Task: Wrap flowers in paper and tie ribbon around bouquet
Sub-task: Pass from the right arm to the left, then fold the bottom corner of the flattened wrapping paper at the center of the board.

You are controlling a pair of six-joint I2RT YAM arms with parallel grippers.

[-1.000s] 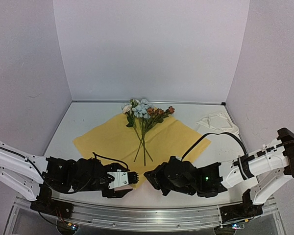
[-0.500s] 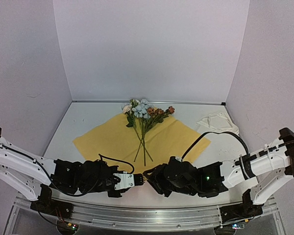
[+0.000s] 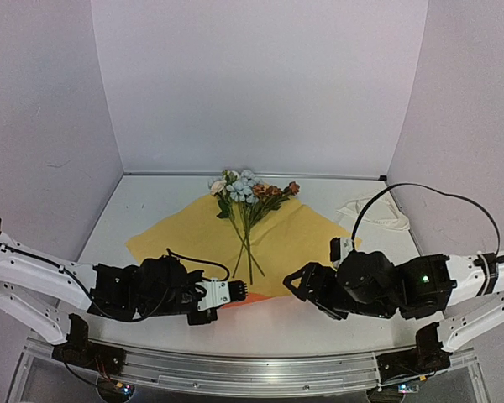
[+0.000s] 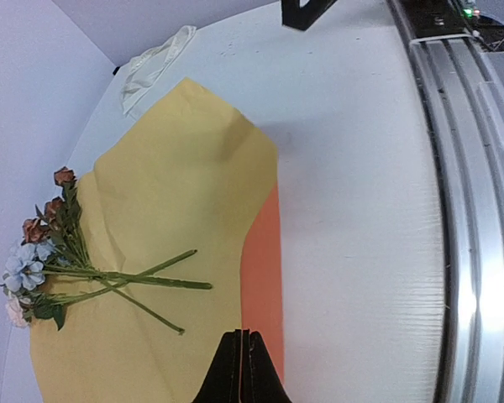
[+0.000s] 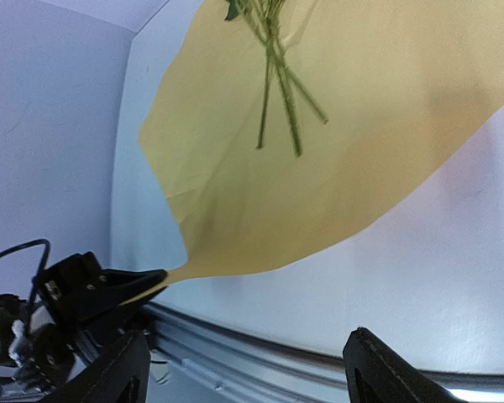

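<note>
- Top view: fixed high at the near edge, looking down and forward over the whole table (image 3: 151, 201) to the back wall (image 3: 252, 84).
- Left wrist view: low and close over the paper (image 4: 168, 210), facing right along the rail (image 4: 470, 210).
- Right wrist view: low, close, facing left toward the left gripper (image 5: 155, 279).
- All three share the paper and flowers (image 3: 245, 201).

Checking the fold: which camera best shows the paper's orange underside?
Left wrist: the orange underside runs as a clear strip up from the shut left claw. Top external shows only a sliver; right wrist shows only the paper's yellow face.
</note>
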